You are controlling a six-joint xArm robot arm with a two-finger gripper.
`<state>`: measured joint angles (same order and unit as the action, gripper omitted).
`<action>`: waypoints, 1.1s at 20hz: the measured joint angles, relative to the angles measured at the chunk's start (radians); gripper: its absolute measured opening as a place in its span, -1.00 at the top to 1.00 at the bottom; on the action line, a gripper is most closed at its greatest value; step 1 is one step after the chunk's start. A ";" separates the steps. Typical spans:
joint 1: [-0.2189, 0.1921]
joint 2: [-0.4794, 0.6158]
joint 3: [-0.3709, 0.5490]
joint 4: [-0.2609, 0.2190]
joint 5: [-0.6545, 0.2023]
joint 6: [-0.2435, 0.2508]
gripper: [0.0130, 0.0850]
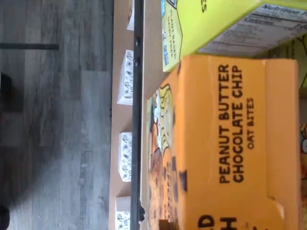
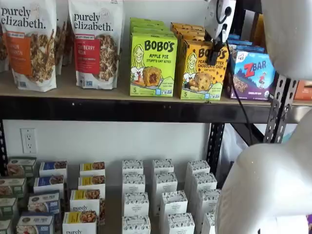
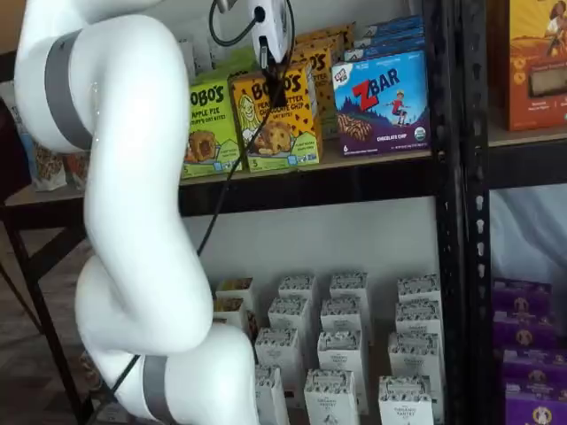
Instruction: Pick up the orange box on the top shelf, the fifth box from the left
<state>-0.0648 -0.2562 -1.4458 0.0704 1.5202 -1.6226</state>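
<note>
The orange box (image 2: 202, 70) reads "BOBO'S", "PEANUT BUTTER CHOCOLATE CHIP OAT BITES", upright on the top shelf (image 2: 107, 92), frame centre-right, between the Apple Pie carton (image 2: 152, 64) and ZBAR box (image 2: 251, 74). The gripper (image 2: 215, 54) hangs before it; I cannot tell its grasp.

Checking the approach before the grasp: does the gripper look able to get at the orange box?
Probably yes. The gripper hangs right at the front top of the orange box, nothing between them; the lime-green carton stands close beside it.
</note>
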 joint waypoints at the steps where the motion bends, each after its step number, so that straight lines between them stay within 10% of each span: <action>1: 0.000 0.000 -0.001 0.001 0.001 0.000 0.89; 22: 0.006 -0.007 -0.035 0.008 0.078 0.011 1.00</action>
<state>-0.0583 -0.2630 -1.4807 0.0786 1.5977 -1.6116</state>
